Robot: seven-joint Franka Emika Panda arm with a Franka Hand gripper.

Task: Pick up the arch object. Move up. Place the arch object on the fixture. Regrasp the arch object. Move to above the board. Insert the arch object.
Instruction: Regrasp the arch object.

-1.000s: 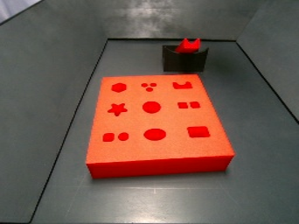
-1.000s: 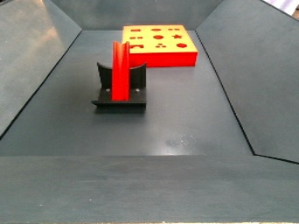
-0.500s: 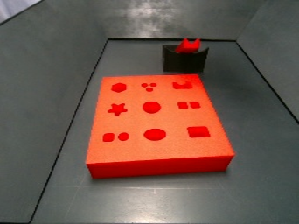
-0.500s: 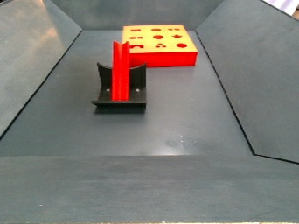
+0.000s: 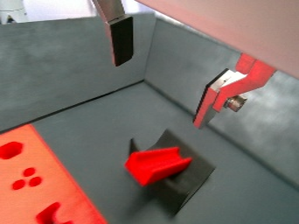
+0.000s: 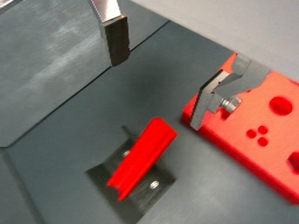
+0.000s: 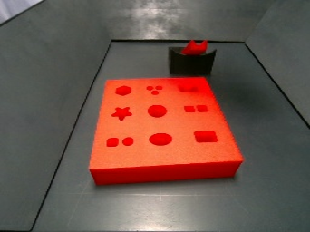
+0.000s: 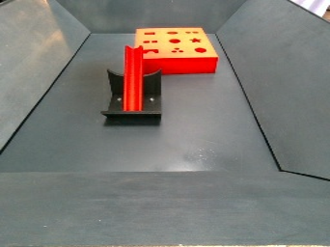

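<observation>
**Arch object parked on fixture, regrasp pending**

Nearest the wrist cameras: the gripper (image 5: 163,79), fingers (image 5: 121,39) spread wide with nothing between them, hovering above the fixture. It does not show in either side view.

Item 1. Arch object (image 6: 142,154): long slim red prism, resting on the fixture, leaning up against its upright part in a side view (image 8: 133,75). Its notched end profile shows in a wrist view (image 5: 156,164). Untouched by the fingers.

Item 2. Fixture (image 8: 133,106): dark bracket on a base plate, standing on the grey floor (image 8: 194,135), apart from the board.

Item 3. Board (image 7: 160,127): large red-orange slab with shaped cut-outs, lying beyond the fixture in a side view (image 8: 178,50). Arch-shaped cut-out (image 7: 190,87) appears unfilled.

Status, as judged: pick-up, lift and placing on the fixture look done. Remaining: regrasp, travel to above the board, insertion.
</observation>
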